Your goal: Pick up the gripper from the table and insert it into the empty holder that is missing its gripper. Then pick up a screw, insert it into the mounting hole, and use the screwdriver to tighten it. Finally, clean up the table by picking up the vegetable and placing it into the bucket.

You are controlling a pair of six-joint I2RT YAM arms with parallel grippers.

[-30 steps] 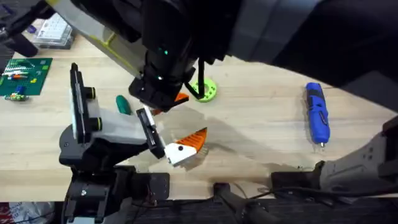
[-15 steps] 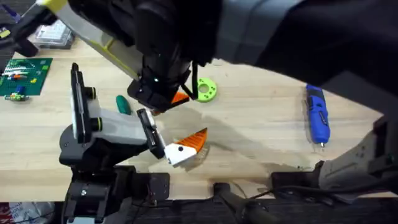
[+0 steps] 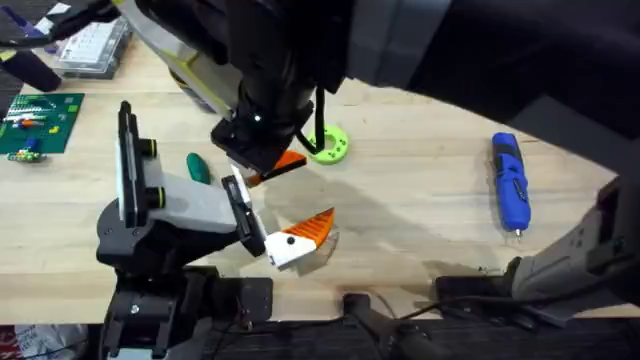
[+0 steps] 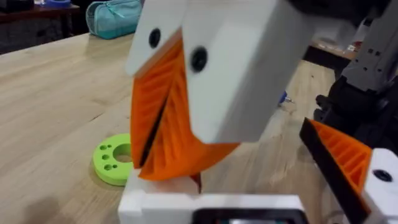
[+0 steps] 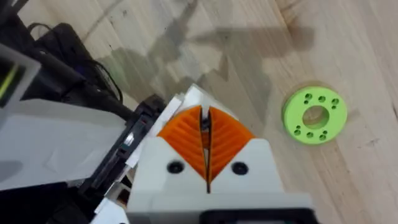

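Progress: insert step looks underway or just finishing, screw, tightening and cleanup all left, judging by the layout
Table (image 3: 420, 210): wood, all task items spread on it
Gripper body (image 3: 185, 205): on my left arm at the left, front end facing table centre
Right gripper (image 5: 204, 124): orange pads pressed together, thin slit between, cannot tell if anything is pinched; hovers just over the far end of the holder
Screwdriver (image 3: 510, 185): blue, flat on the table far right, well apart from both arms, untouched
Holder (image 3: 243, 215): black bar, far end hidden under the right gripper, so cannot tell if that end is filled
My left gripper (image 3: 298, 236): 1 white-and-orange finger touching the holder's near end, looks seated not loose; is near the right gripper, on the side toward the bases, not in its grasp
Vegetable (image 3: 198, 167): dark green, on the table beside the gripper body, not binned
Left gripper: wide open
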